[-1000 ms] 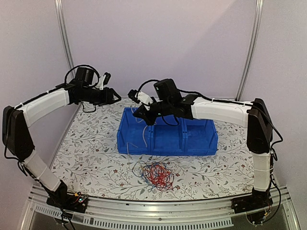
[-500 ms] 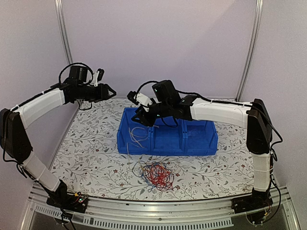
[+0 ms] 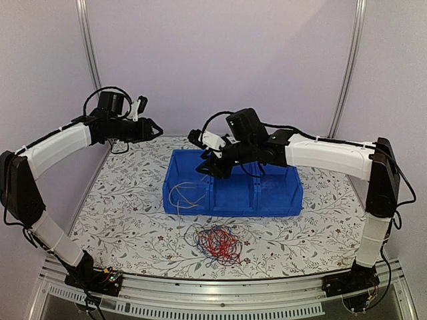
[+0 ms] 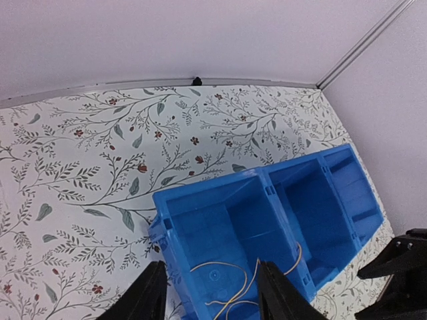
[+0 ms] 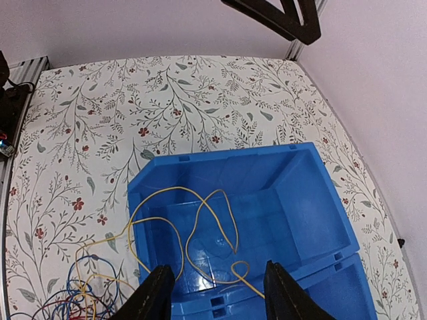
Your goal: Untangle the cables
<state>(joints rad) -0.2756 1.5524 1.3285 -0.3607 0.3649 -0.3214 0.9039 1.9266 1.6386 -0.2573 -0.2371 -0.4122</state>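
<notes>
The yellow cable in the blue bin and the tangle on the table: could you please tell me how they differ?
The yellow cable seems one loose, open-looped strand; the tangle is a dense heap of red, blue and yellow strands. The yellow cable lies in the blue bin's end compartment, draping over its wall; the tangle rests on the table. Both are thin and flexible.

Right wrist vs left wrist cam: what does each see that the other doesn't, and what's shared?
Only right wrist: the tangled pile of cables on the table, with the yellow cable trailing over the blue bin rim toward it.
Only left wrist: all three compartments of the bin, and the rail along the table's far edge.
Both: the bin, the yellow cable lying in its end compartment, the floral table cover. Each view also shows its own gripper, right gripper and left gripper, open and holding nothing.
</notes>
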